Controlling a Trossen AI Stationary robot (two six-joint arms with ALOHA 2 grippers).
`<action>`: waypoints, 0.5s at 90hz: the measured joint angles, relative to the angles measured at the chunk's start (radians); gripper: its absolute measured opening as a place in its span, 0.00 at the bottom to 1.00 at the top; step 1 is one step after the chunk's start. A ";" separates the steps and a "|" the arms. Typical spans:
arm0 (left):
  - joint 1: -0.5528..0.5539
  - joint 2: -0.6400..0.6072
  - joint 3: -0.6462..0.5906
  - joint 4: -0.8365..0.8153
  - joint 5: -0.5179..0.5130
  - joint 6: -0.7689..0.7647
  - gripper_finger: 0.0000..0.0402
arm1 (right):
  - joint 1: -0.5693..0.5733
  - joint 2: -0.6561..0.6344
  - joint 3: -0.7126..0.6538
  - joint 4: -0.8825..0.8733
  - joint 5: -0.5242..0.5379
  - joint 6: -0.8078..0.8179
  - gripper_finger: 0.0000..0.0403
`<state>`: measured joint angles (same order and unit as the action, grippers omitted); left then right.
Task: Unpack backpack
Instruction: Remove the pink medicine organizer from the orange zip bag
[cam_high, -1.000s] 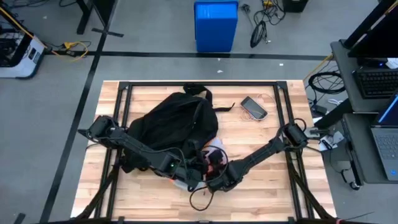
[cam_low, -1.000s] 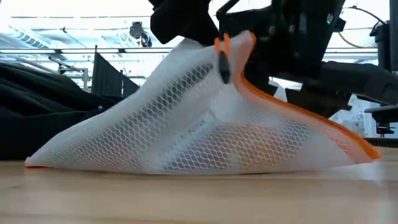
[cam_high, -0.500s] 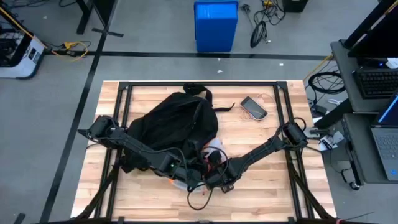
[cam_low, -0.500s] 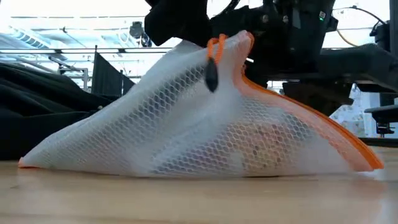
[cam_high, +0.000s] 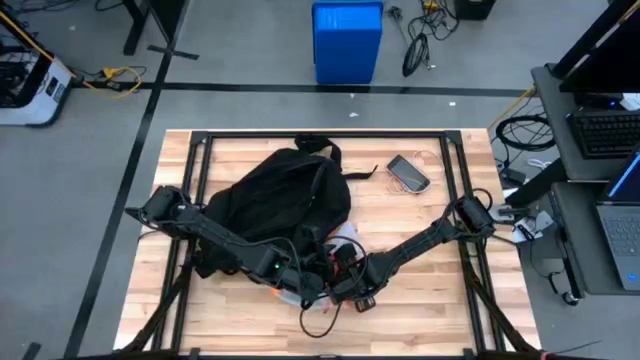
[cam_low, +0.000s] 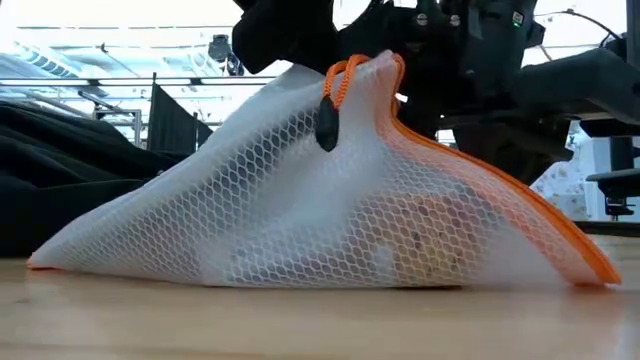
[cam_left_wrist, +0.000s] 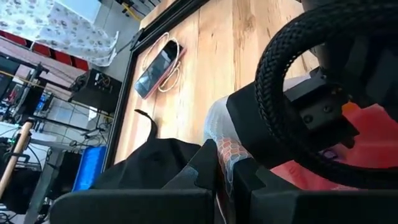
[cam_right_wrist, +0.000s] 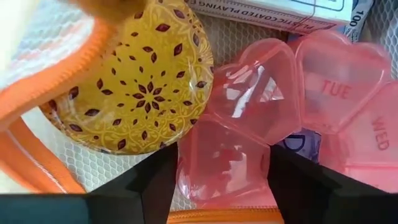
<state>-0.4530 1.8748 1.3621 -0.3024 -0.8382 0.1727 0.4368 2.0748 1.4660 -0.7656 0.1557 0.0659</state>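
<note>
- We see the backpack, black and slumped, on the far left part of a wooden table, viewed from above.
- At the backpack's near edge lies a white mesh pouch with orange trim, peaked like a tent; a black zip pull hangs from an orange loop near its peak.
- Our left gripper is at that near edge of the backpack, its fingers pinched shut on the pouch's mesh.
- Our right gripper is just beside the left one, reaching into the pouch's mouth; its fingers are spread wide on either side of a pink pill organiser.
- The organiser has heart-shaped lids marked TUE and WED; a round yellow patterned tin touches it inside the pouch.
- A phone lies on the table to the right of the backpack, apart from it.
- Beyond the table, behind the backpack, a blue bin stands on the floor.
</note>
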 joint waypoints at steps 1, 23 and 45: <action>0.000 0.000 0.000 0.000 0.000 0.000 0.00 | 0.000 0.000 0.000 0.002 -0.001 0.001 0.55; 0.000 0.000 0.000 0.001 -0.001 0.016 0.00 | -0.002 0.001 -0.001 0.009 -0.005 0.003 0.53; -0.001 0.000 0.000 0.003 -0.001 0.017 0.00 | -0.004 0.001 -0.001 0.012 -0.006 0.001 0.48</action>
<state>-0.4538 1.8748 1.3621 -0.2996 -0.8394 0.1894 0.4332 2.0758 1.4651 -0.7532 0.1493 0.0664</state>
